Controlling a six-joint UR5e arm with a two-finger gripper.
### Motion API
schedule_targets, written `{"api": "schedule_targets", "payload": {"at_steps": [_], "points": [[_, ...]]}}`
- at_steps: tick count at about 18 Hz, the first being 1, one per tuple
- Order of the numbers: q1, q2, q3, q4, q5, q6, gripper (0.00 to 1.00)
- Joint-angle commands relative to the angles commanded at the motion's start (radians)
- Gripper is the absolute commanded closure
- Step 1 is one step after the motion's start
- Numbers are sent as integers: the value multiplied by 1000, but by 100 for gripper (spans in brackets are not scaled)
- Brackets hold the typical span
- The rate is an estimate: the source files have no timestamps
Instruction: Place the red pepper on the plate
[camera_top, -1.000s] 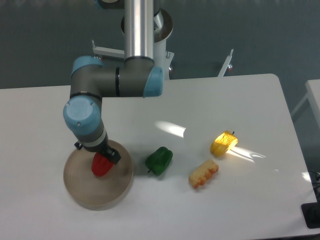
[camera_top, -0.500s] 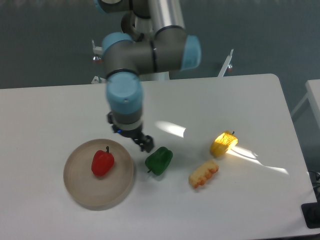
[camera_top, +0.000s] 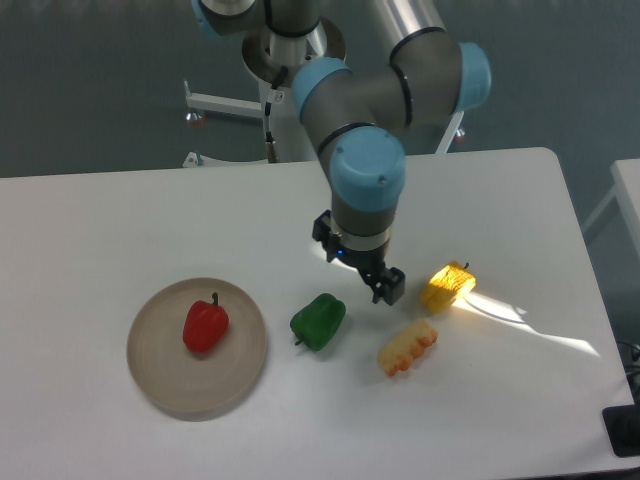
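The red pepper (camera_top: 205, 326) stands upright on the plate (camera_top: 160, 375), a round beige disc at the front left of the table, its dark stem pointing up. Nothing touches it. My gripper (camera_top: 387, 288) hangs over the table's middle right, far from the plate, between the green pepper and the yellow pepper piece. Its dark fingers (camera_top: 392, 283) point down and look open, with nothing held between them.
A green pepper (camera_top: 319, 321) lies just right of the plate. A yellow pepper piece (camera_top: 447, 287) and an orange-yellow corn-like toy (camera_top: 407, 347) lie to the right, close to the gripper. A bright sun patch (camera_top: 500, 310) crosses the white table.
A second ago the gripper was at the red pepper over the plate. It has let go, and the arm has swung right, past the green pepper. The pepper stays on the plate.
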Motion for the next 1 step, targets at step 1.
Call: {"api": "schedule_targets", "payload": {"at_steps": [1], "points": [[0, 0, 0, 3, 0, 0, 0]]}}
